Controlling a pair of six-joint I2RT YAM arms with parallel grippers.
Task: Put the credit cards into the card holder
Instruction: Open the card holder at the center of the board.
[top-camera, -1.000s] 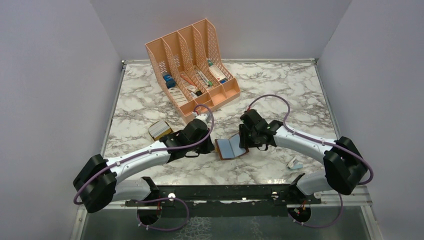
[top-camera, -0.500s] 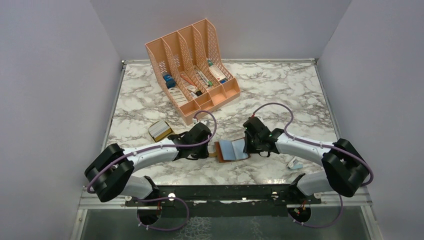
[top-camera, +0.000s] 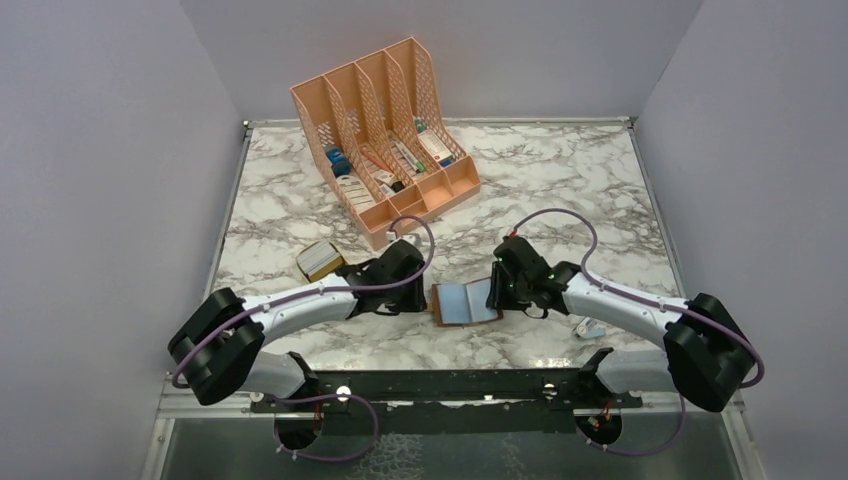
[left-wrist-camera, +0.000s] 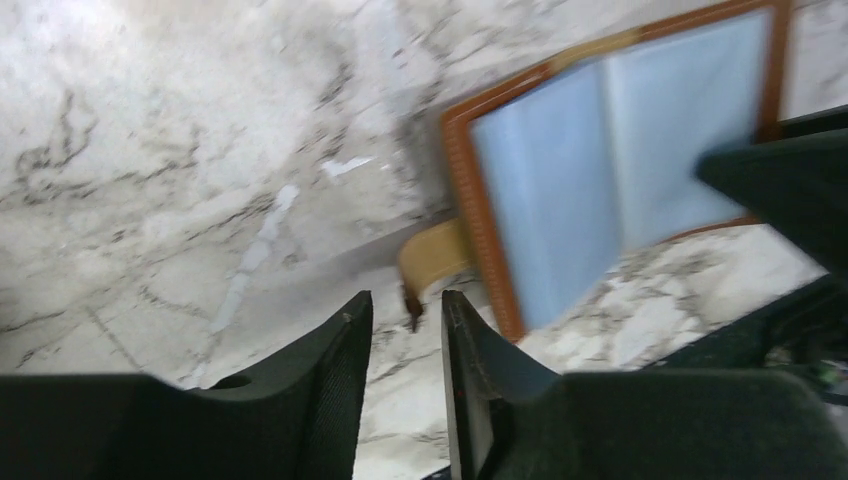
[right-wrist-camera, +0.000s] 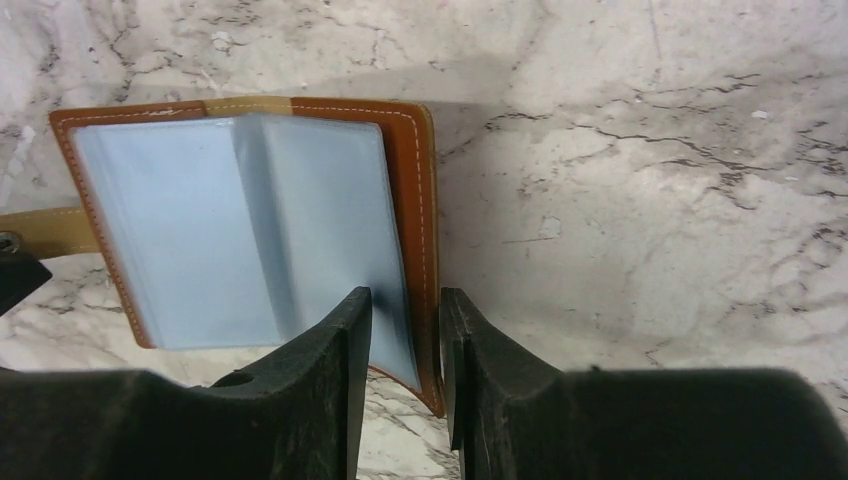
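From above, the card holder (top-camera: 465, 302) is seen lying open and flat on the marble table (top-camera: 560, 180), near its front edge and between the two arms. The left gripper (top-camera: 424, 297) is set at the holder's left edge, by the snap tab (top-camera: 433, 297), and the right gripper (top-camera: 497, 292) at its right edge. What appear to be the credit cards (top-camera: 320, 260) are stacked well to the left of the holder, in front of the peach organizer (top-camera: 385, 130). A small pale blue item (top-camera: 590, 326) is seen beside the right arm, too small to be identified. In the left wrist view, the jaws are seen slightly parted, with marble showing through the narrow gap. The tan tab's snap end lies at the mouth of that gap, and no pinch on it can be made out. The holder's pale blue-grey pockets are spread just beyond. In the right wrist view, the jaws are likewise held a little apart, over the holder's right edge. Brown leather and a blue-grey pocket are visible through the gap. Whether the fingertips press on the holder cannot be told.
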